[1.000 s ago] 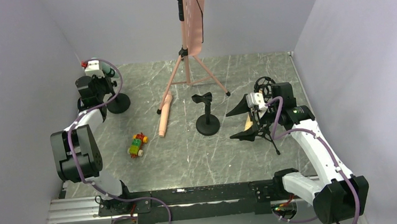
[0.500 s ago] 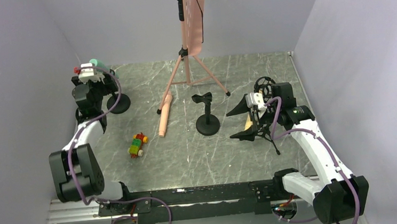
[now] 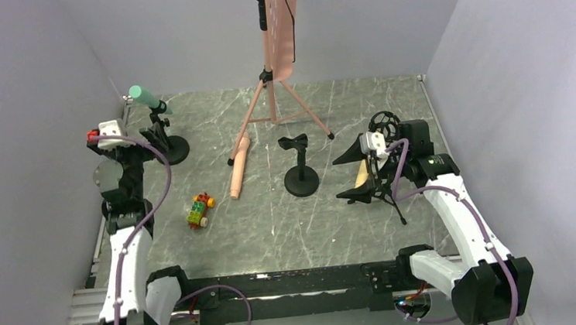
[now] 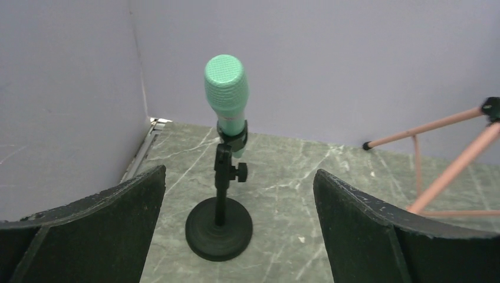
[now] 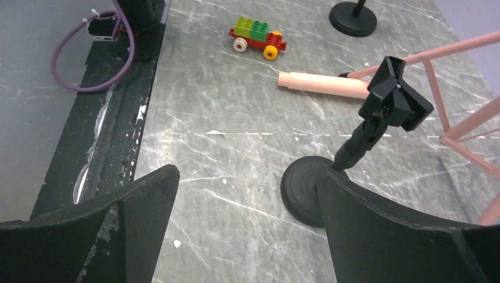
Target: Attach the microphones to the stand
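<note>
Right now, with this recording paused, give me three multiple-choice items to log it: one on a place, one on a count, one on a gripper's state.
1. Where is the pink microphone?
A. Clipped in the middle stand.
B. Lying on the table beside a leg of the tripod.
C. Hung at the top of the tripod.

2. How many microphones sit in a stand?
A. None.
B. One.
C. Two.

3. How is the left gripper?
A. Shut on the green microphone.
B. Shut on nothing.
C. Open, apart from the green microphone.

Answers:
1 B: it lies flat, and the middle stand's clip is empty.
2 B: only the green microphone is clipped in, on the back-left stand.
3 C: the left wrist view shows both fingers spread wide, with the microphone beyond them.
</note>
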